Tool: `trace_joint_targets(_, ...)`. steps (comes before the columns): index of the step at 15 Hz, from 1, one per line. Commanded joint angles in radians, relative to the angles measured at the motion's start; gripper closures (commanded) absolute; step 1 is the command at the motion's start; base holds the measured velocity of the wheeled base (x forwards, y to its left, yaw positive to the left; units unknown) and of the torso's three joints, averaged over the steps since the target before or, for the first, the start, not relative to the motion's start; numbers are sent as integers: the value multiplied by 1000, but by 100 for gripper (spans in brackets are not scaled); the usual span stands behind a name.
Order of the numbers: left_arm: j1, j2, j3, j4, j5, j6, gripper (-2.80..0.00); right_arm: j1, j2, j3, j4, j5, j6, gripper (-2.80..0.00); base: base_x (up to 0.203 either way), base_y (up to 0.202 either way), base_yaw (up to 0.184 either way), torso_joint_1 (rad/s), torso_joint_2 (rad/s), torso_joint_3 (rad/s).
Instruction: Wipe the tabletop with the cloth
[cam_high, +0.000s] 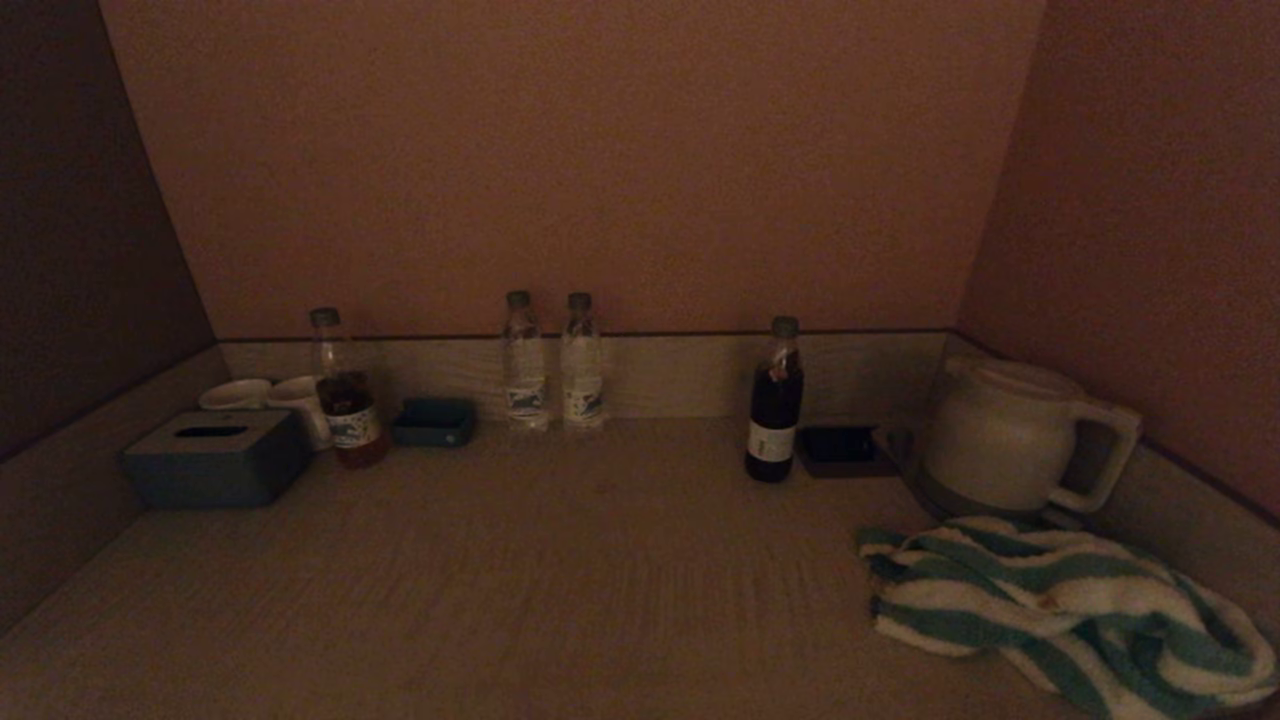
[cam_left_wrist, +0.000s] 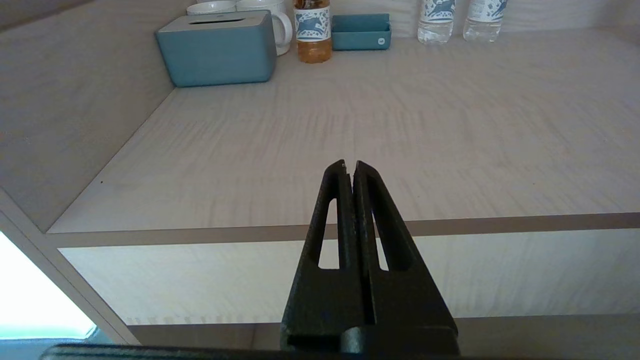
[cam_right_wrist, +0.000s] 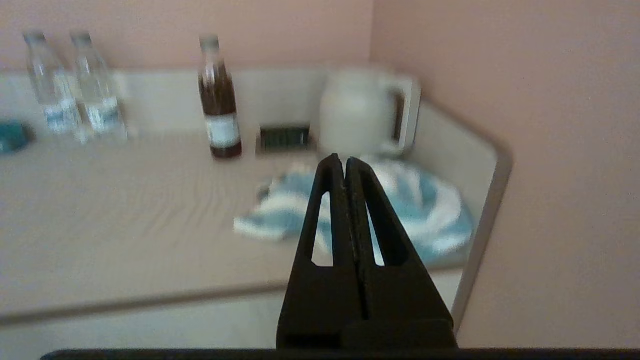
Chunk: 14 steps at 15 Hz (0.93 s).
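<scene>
— Pink walls closed in the alcove on three sides, and the pale wood tabletop (cam_high: 560, 570) ran back to a low upstand. What lay on it?

— At the right front corner, a crumpled cloth (cam_high: 1065, 605) with green and white stripes, just in front of a white kettle (cam_high: 1010, 435). Whether the two touched, I could not tell. Neither gripper appeared in the head view.

— And the grippers themselves?

— The right gripper (cam_right_wrist: 340, 160) hung off the front edge of the table, pointed toward the cloth, fingers pressed together with nothing between them. The left gripper (cam_left_wrist: 349, 165) was likewise closed and empty, held over the front edge at the left part of the tabletop.

— What stood along the back?

— From the left: a blue tissue box (cam_high: 215, 458), two white cups (cam_high: 265, 397) behind it, an amber bottle (cam_high: 345, 395) beside them, a small blue tray (cam_high: 433, 421), and two clear water bottles (cam_high: 552, 365) standing side by side. Further right stood a dark bottle (cam_high: 775, 405) with a white label, then a small dark tray (cam_high: 842, 450) between it and the kettle.

— Was the cloth near the bottles?

— No, well apart from the water bottles; the dark bottle stood nearer, behind and to its left.
</scene>
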<state>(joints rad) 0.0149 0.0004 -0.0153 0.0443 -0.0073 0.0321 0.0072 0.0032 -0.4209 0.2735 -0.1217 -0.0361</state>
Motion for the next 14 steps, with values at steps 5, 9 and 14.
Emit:
trace_joint_targets(5, -1, 1, 0, 0, 0, 0, 0, 0, 0, 11, -96, -5, -15, 0, 0, 0, 0, 0, 0, 0)
trace_joint_targets(9, -1, 1, 0, 0, 0, 0, 0, 0, 0, 16, -97, -6, -15, 0, 0, 0, 0, 0, 0, 0)
trace_joint_targets(14, -1, 0, 0, 0, 0, 0, 0, 0, -2, 27, -96, -8, -16, 0, 0, 0, 0, 0, 0, 0)
